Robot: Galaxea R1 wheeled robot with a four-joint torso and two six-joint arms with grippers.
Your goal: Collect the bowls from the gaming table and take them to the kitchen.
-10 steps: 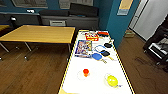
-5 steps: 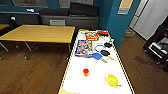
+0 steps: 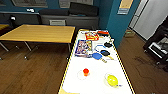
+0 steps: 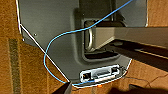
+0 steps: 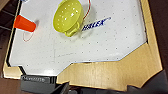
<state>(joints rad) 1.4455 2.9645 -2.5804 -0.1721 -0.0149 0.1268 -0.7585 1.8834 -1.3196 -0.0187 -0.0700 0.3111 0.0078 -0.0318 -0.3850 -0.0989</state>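
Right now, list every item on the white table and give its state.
Orange bowl: upright on the white table, untouched.
Yellow bowl: standing upright, apart from the orange one.
Blue paddle: lying flat.
Black paddle: lying flat beside the blue one.
Game boxes: closed, lying flat.

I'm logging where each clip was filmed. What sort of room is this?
Probably an office break or games room: an air-hockey-style gaming table holding ping-pong paddles and bowls, beside a wooden table.
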